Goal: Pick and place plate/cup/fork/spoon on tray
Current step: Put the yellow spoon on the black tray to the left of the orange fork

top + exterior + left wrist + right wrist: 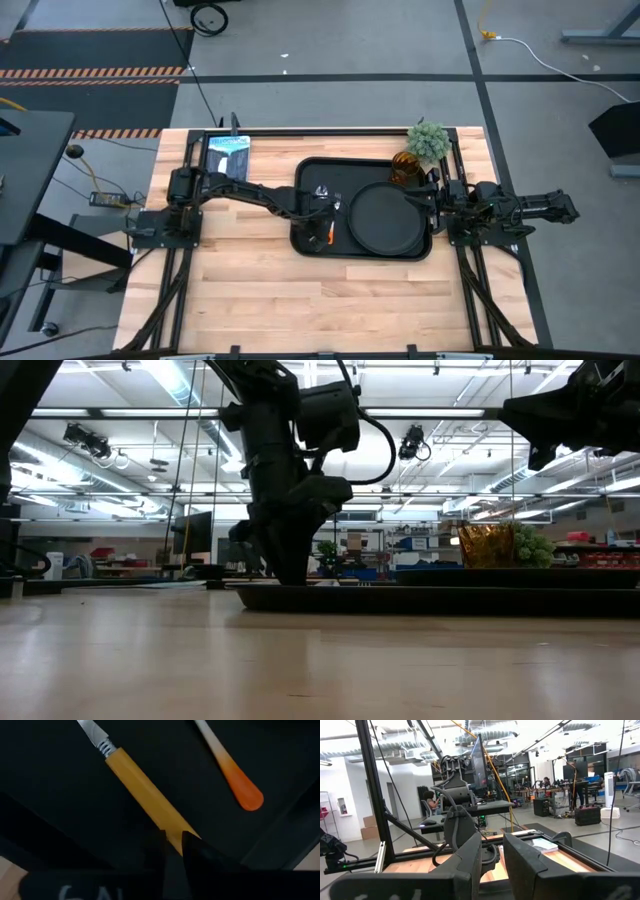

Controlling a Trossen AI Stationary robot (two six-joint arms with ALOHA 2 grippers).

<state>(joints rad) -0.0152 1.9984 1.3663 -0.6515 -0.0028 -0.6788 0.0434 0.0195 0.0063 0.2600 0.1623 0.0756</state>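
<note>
The black tray lies mid-table. On it are the round black plate at its right and the amber cup at its far right corner. My left gripper is down over the tray's left part, open just above an amber-handled utensil. I take this for the spoon from its silver head. The other utensil, with a white-to-orange handle, lies on the tray floor beside it. My right gripper is open and empty, raised above the tray's right edge. My left gripper has its two fingers over the amber handle near its free end, not pinching it. The fingers come from above, pointing down. The utensil lies level close to the tray floor. I cannot tell whether it rests on the floor.
A small green plant stands beyond the tray's far right corner. A blue book lies at the table's far left. Bare wood stretches across the near half of the table.
</note>
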